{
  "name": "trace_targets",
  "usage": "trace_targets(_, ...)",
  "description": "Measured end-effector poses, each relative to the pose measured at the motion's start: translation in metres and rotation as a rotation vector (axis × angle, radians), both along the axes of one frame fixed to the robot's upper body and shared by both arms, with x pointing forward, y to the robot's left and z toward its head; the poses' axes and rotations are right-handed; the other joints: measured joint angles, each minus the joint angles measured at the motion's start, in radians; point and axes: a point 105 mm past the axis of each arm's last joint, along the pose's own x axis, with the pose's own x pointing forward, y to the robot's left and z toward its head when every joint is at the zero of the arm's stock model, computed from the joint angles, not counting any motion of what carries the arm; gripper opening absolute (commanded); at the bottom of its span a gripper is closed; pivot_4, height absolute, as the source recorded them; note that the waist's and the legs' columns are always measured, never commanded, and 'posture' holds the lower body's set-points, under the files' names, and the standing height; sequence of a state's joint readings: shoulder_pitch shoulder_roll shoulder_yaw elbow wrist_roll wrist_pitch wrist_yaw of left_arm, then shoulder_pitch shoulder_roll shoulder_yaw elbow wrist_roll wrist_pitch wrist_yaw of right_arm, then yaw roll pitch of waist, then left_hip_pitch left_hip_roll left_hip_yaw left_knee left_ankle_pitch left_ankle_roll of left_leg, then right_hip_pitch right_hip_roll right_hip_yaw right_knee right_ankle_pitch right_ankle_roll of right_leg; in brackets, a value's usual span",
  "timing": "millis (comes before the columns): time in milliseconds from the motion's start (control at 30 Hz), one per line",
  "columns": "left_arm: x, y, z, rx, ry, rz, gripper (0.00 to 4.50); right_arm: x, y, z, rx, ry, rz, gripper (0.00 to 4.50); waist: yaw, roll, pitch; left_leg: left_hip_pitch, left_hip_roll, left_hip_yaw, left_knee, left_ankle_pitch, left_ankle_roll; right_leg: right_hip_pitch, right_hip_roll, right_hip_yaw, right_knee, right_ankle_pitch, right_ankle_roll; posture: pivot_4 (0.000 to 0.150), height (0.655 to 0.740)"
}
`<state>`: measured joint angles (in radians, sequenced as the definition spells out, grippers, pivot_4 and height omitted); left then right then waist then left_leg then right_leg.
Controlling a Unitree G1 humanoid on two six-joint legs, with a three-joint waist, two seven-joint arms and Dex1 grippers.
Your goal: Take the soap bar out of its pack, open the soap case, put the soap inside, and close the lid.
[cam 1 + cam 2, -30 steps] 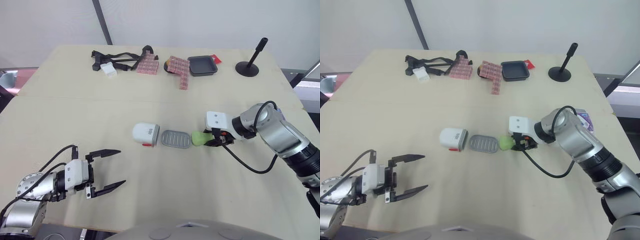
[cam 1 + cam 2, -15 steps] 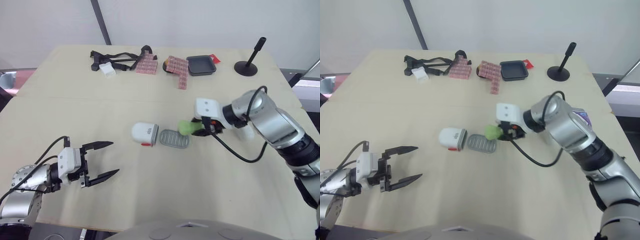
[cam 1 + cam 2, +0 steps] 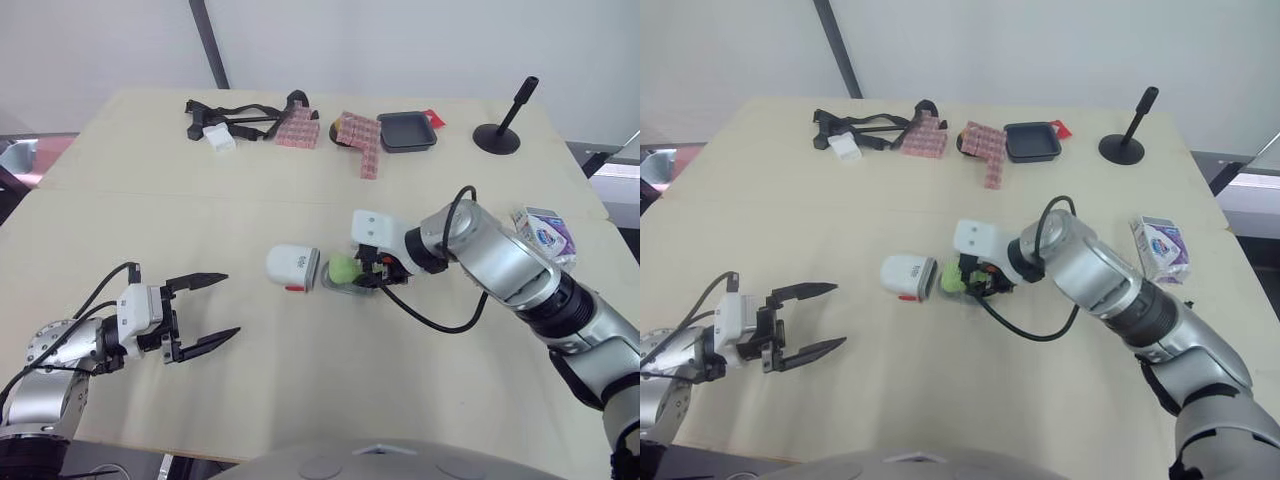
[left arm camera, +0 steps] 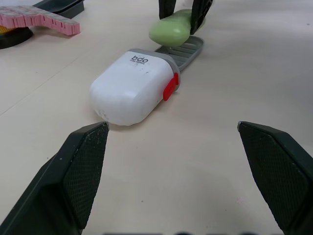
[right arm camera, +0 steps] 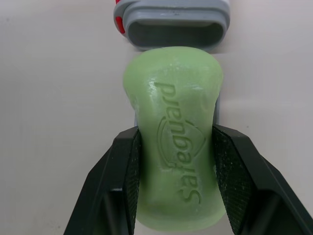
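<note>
1. The step in hand, as I judge it, is putting the soap inside: the soap bar (image 3: 343, 268) is out of its pack, and the case lies open, with its grey tray (image 4: 188, 51) drawn out from the mouth of the white cover (image 4: 134, 88)
2. The right gripper (image 5: 176, 147) is clamped on the soap bar, one black finger on each long side; the bar hangs just over the grey tray, close in front of the white cover's mouth, and I cannot tell whether it touches the tray
3. The left gripper (image 3: 230, 303) is spread wide and holds nothing; it sits low over the table (image 3: 300, 400), well apart from the white cover, off its closed end and nearer the robot
4. The next move calls for lowering the bar flat onto the tray, its length in line with the cover's mouth, then letting go; after that the tray must slide home, and since the cover lies loose it may need bracing from the closed end
5. The bar is pale green and smooth, waisted in the middle with rounded ends, and bears a moulded brand word and shield mark on its upper face; it looks waxy, so a light grip could slip
6. The soap pack (image 3: 541, 224) lies well apart from the white cover, beyond the right arm
</note>
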<state>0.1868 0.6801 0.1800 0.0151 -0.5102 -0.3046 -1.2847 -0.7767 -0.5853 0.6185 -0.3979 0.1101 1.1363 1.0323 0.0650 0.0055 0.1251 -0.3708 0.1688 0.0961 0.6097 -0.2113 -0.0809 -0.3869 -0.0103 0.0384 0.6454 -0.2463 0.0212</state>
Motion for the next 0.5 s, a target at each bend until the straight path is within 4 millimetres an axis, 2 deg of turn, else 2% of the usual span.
trace_targets(200,0.000,0.000,0.000,-0.006,-0.002,0.005,4.50,0.000,0.005,0.001,0.008,0.005,-0.013,1.68,0.000,0.000,0.000,0.000,0.000,0.000,0.000,0.000,-0.001,0.000,0.000,0.000,0.000,0.000,0.000,0.150,0.7400)
trace_targets(500,0.001,-0.005,0.004,-0.016,-0.025,0.017,4.50,0.000,0.006,-0.009,-0.016,0.043,-0.023,1.68,0.001,0.000,0.000,0.000,0.000,0.000,0.000,0.000,-0.001,0.000,0.000,0.000,0.000,0.000,0.000,0.150,0.7400)
